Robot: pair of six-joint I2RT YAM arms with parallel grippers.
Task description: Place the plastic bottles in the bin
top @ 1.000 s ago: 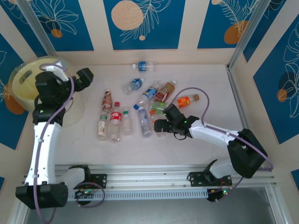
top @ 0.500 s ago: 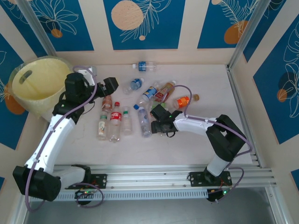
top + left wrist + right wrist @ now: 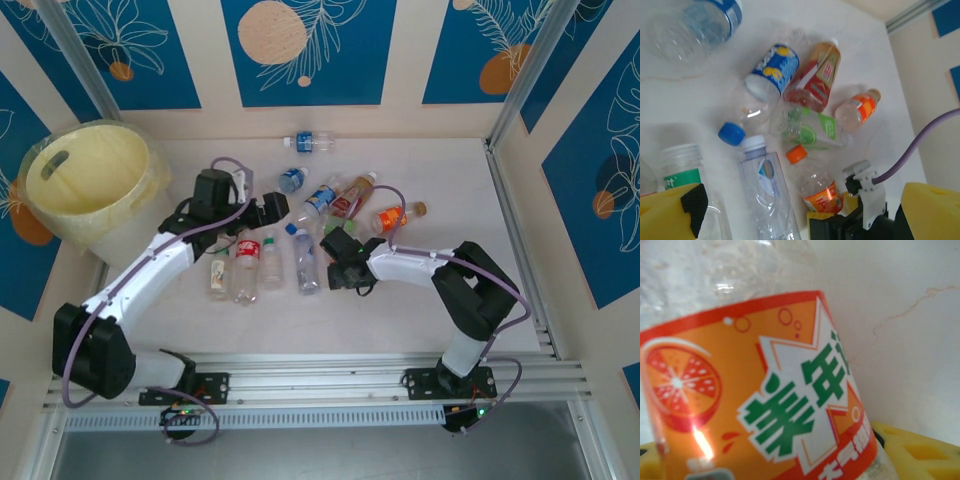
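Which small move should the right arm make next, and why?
Probably lift the orange-label bottle with the right end effector. The bottle lies on the table right against its yellow fingers, and they have closed on it.

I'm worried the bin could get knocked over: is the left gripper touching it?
Apart. The top view shows the left gripper above the bottles on the table, with a clear gap between it and the bin.
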